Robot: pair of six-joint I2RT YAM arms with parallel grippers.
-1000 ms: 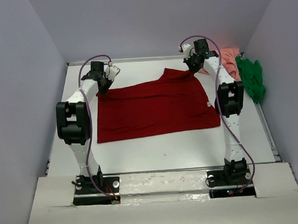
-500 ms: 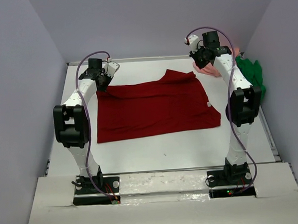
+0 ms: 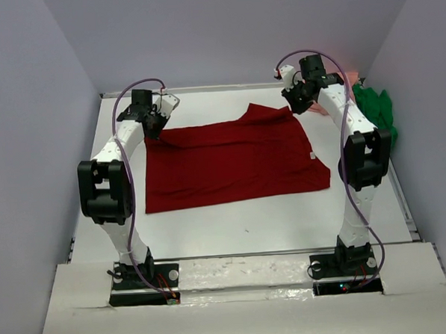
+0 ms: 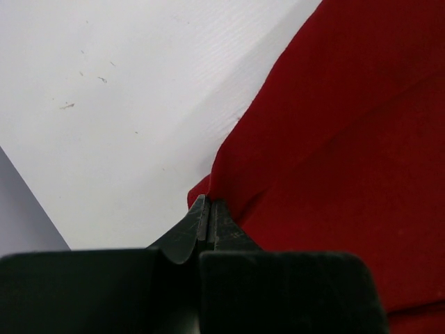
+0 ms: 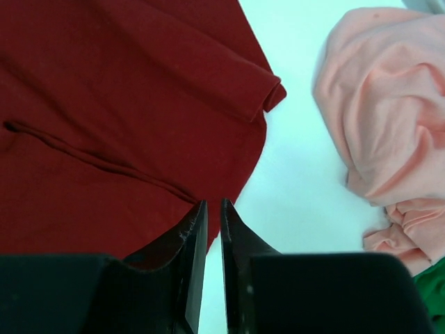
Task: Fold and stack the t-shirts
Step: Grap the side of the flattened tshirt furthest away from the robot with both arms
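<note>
Over at the far left corner of the table (image 3: 234, 230), the left pincer (image 4: 208, 212) is clamped tight, jaws pressed flat together on a corner of the dark red t-shirt (image 3: 234, 163), and a small fold of red cloth peeks out right beside the tips. That shirt lies spread wide across the middle of the table, a touch askew, mostly flat with a few soft creases.

Moving right, its far right corner ends in a sleeve, and there sits the right pincer (image 5: 213, 209). Its jaws are parted by only a narrow slit, with nothing caught between them. The tips hang right over the line where red cloth meets white table; whether they touch the fabric, I cannot tell.

Further right, the salmon pink t-shirt (image 5: 375, 104) is a crumpled heap near the far right corner, with a strip of bare table between it and the red one. Against the right edge, the bright green t-shirt (image 3: 376, 118) is bunched up, touching the pink heap.
</note>
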